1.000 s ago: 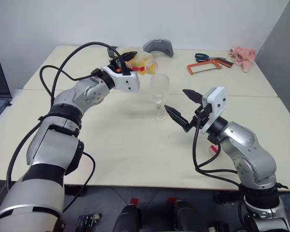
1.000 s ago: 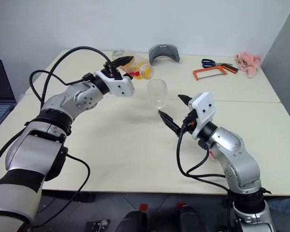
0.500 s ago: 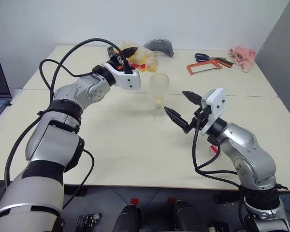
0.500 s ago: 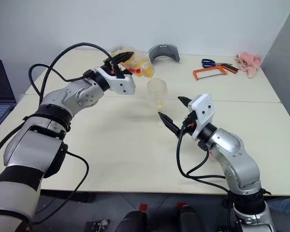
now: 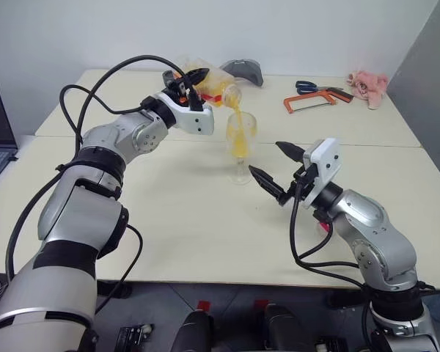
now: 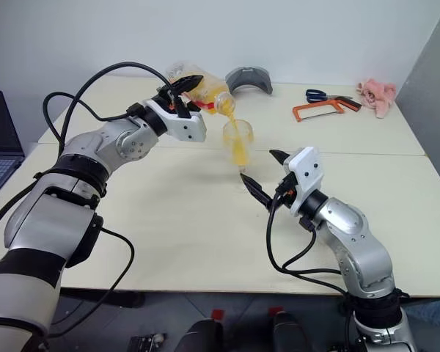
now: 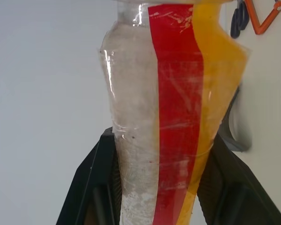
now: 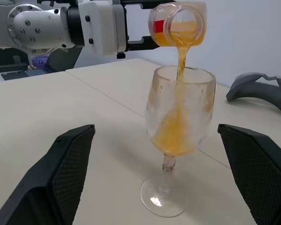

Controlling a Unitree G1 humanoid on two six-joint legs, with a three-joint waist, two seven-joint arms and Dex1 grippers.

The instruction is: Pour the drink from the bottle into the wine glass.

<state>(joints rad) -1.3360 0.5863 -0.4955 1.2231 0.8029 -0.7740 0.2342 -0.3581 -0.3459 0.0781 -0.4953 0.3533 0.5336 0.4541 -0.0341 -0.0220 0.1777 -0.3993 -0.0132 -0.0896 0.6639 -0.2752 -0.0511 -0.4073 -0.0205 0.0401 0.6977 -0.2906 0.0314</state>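
The left gripper (image 5: 193, 82), jaws clenched on the bottle (image 5: 214, 84), tips it mouth-down over the wine glass (image 5: 240, 144) standing near mid-bench (image 5: 169, 220); the drink (image 8: 180, 70) streams into the bowl and pools there. The right gripper (image 5: 273, 170) hovers at the glass's four o'clock, jaws released and apart.

Left arm stretched forward and up, elbow bent, wrist rolled; left gripper (image 5: 193, 82) clamped tight on the bottle (image 5: 213, 82), fingers (image 7: 91, 180) pressed on both its sides; right arm low and bent, forearm angled inward; right gripper (image 5: 277, 170) jaws spread wide, holding nothing, pointing toward the left arm.
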